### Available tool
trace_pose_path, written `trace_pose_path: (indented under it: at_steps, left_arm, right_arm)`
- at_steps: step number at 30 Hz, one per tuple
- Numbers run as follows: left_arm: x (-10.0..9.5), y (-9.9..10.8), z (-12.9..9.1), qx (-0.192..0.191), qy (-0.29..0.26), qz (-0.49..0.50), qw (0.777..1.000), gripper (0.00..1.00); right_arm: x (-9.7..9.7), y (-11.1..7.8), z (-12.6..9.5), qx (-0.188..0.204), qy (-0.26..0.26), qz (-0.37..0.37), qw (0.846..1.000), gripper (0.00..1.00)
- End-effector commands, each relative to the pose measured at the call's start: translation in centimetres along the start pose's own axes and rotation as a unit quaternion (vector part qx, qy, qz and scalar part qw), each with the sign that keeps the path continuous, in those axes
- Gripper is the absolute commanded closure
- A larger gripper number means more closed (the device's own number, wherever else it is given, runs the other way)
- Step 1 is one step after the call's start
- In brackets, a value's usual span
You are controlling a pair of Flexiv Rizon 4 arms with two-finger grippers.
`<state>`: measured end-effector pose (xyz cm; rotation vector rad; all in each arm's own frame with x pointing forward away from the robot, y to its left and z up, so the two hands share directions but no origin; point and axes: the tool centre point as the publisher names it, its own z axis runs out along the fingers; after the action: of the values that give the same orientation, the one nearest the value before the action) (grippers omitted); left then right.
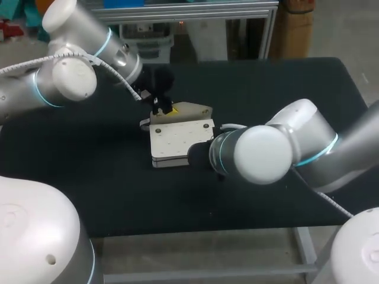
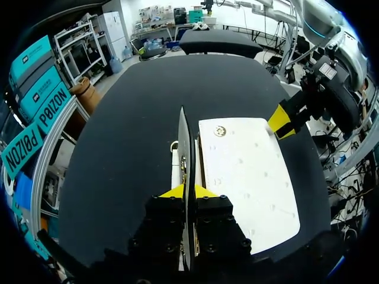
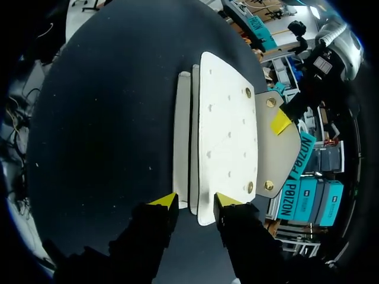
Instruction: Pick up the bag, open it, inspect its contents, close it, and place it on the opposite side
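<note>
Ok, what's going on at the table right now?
The bag lies on the table. The left gripper is shut on its flap, holding it up off the body. The right gripper is partly open at the bag's opposite end. The bag is partly open, and its contents are not visible.

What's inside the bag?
You can't see inside yet. The bag lies flat, and the left gripper holds its flap up on edge. The white front covers whatever is in there, so only the outside shows.
</note>
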<state>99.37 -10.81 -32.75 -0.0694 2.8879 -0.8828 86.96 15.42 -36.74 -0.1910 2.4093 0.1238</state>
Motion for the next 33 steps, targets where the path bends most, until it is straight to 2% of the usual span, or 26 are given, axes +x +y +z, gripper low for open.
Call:
trace_pose_path:
  at_steps: [1, 7, 15, 21, 33]
  left_arm:
    - [-0.5, -0.2, 0.4, -0.005, 0.008, 0.003, 1.000, 1.00]
    - [-0.6, -0.3, 0.8, -0.009, 0.017, 0.006, 1.000, 1.00]
    - [-0.6, 0.1, 0.9, -0.007, 0.028, 0.007, 1.000, 1.00]
    - [-0.2, 0.5, 0.7, -0.002, 0.035, 0.018, 0.999, 1.00]
    - [0.0, 0.6, 0.8, -0.010, 0.038, 0.024, 0.999, 1.00]
  right_arm:
    - [-0.3, 0.6, 0.7, 0.005, -0.011, -0.003, 1.000, 0.60]
    - [-0.9, 1.2, 1.3, 0.011, -0.022, -0.010, 1.000, 0.62]
    - [-0.9, 1.3, 2.6, 0.015, -0.019, -0.009, 1.000, 0.60]
    - [-1.1, 1.1, 3.1, 0.018, -0.021, 0.001, 1.000, 0.62]
    - [-1.9, 1.6, 2.4, 0.015, -0.043, -0.002, 0.999, 0.60]
